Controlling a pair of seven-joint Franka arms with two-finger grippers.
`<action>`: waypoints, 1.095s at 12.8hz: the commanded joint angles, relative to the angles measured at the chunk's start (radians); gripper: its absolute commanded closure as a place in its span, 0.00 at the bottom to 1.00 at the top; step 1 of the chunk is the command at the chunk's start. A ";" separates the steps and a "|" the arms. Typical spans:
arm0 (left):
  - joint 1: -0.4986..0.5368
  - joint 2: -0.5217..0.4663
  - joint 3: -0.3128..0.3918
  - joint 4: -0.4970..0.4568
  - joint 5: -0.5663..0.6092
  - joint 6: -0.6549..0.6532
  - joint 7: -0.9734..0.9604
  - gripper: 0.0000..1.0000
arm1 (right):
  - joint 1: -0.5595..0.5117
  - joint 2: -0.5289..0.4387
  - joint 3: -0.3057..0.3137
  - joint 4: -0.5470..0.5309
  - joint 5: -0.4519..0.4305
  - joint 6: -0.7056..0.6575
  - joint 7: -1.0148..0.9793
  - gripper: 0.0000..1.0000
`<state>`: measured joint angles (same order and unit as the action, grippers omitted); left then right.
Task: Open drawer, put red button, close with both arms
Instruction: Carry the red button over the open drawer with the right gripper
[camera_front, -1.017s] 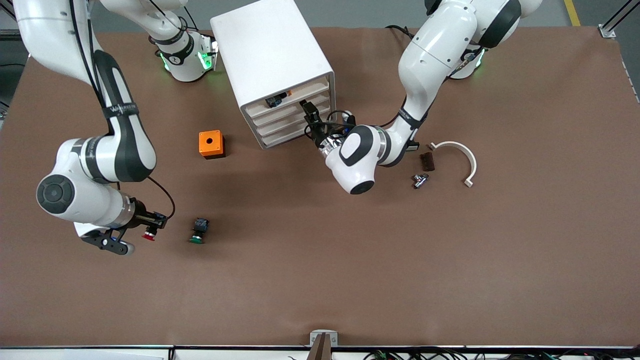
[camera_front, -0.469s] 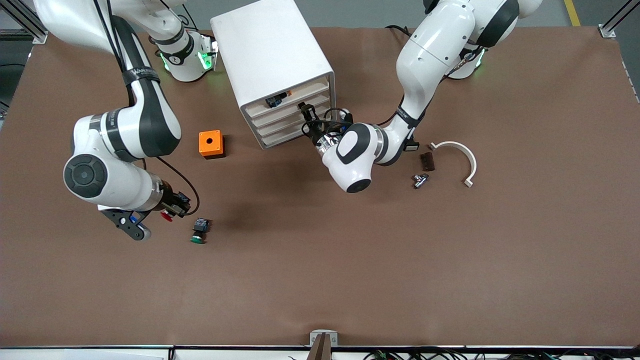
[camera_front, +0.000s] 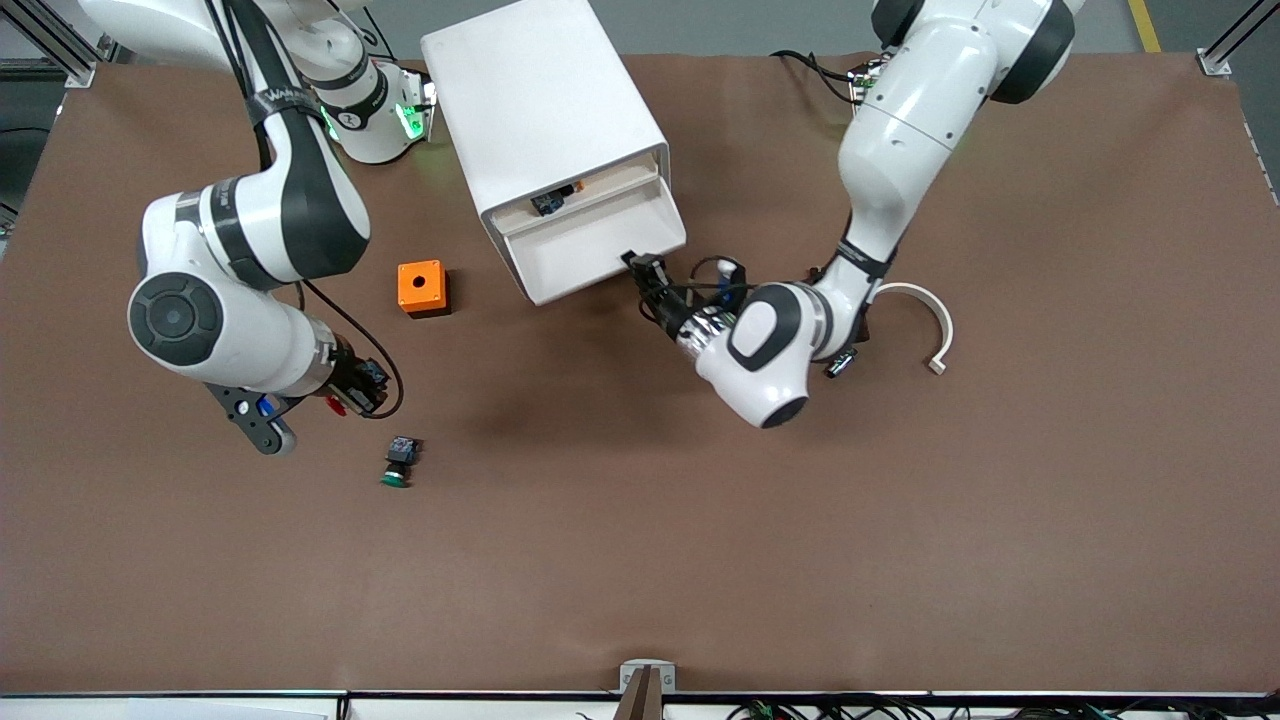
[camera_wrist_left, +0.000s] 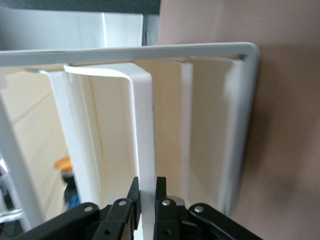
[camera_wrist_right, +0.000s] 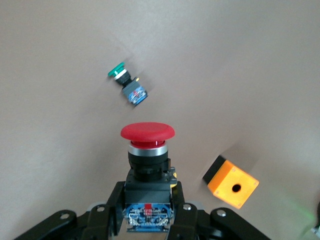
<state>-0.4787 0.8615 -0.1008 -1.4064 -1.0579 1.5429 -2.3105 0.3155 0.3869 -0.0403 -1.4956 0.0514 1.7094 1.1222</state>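
Observation:
The white cabinet (camera_front: 540, 100) stands at the back of the table. Its second drawer (camera_front: 600, 245) is pulled out and looks empty. My left gripper (camera_front: 640, 268) is shut on the drawer's front lip near the middle. In the left wrist view the fingers (camera_wrist_left: 132, 192) pinch the white front wall (camera_wrist_left: 142, 125). My right gripper (camera_front: 345, 398) is shut on the red button (camera_front: 332, 404) and holds it over the bare table. In the right wrist view the button (camera_wrist_right: 147, 132) sits cap outward, gripped by its blue rear block between the right gripper's (camera_wrist_right: 148, 200) fingers.
A green-capped button (camera_front: 397, 463) lies on the table close to the right gripper, also in the right wrist view (camera_wrist_right: 127, 82). An orange box (camera_front: 422, 288) sits beside the cabinet. A white curved piece (camera_front: 925, 310) and a small metal part (camera_front: 840, 362) lie by the left arm.
The left gripper has pulled the second drawer out toward the front camera. The right arm has lifted the red button and carried it a little toward the cabinet.

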 joint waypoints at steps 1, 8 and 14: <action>0.037 0.002 -0.005 0.034 -0.011 -0.006 0.065 0.77 | 0.037 -0.010 -0.004 0.040 0.063 -0.019 0.105 0.99; 0.121 -0.045 -0.007 0.079 0.184 -0.095 0.066 0.01 | 0.193 -0.003 -0.006 0.046 0.090 -0.005 0.361 0.98; 0.363 -0.082 -0.007 0.145 0.254 -0.268 0.299 0.01 | 0.388 -0.006 -0.007 -0.096 0.119 0.163 0.683 0.99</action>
<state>-0.1637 0.8001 -0.1014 -1.2597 -0.8400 1.3152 -2.0901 0.6392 0.3960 -0.0349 -1.5152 0.1542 1.7973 1.7233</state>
